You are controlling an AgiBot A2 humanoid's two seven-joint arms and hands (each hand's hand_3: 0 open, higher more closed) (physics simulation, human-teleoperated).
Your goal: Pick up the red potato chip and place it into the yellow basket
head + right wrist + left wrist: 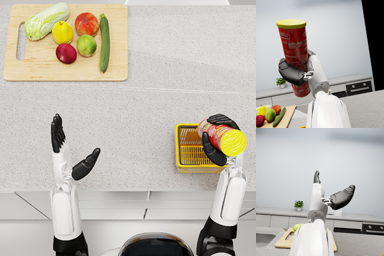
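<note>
Gripping the red chip can (221, 137) with fingers clamped round it, the right hand (215, 145) holds it above the yellow basket (189, 148); left hand (67, 150) empty, fingers apart

Rendered home kitchen, speckled stone bench (150, 115), wooden cutting board (65, 70) with fruit and vegetables, sink (263, 239) set into the bench, built-in oven (359, 87), grey cabinets (278, 221), potted plant (299, 205) by the wall

Even, bright, diffuse render lighting; only faint soft shadows on the counter (150, 100). No glare. All views low-res, slightly soft; wrist-view backgrounds hazy.
</note>
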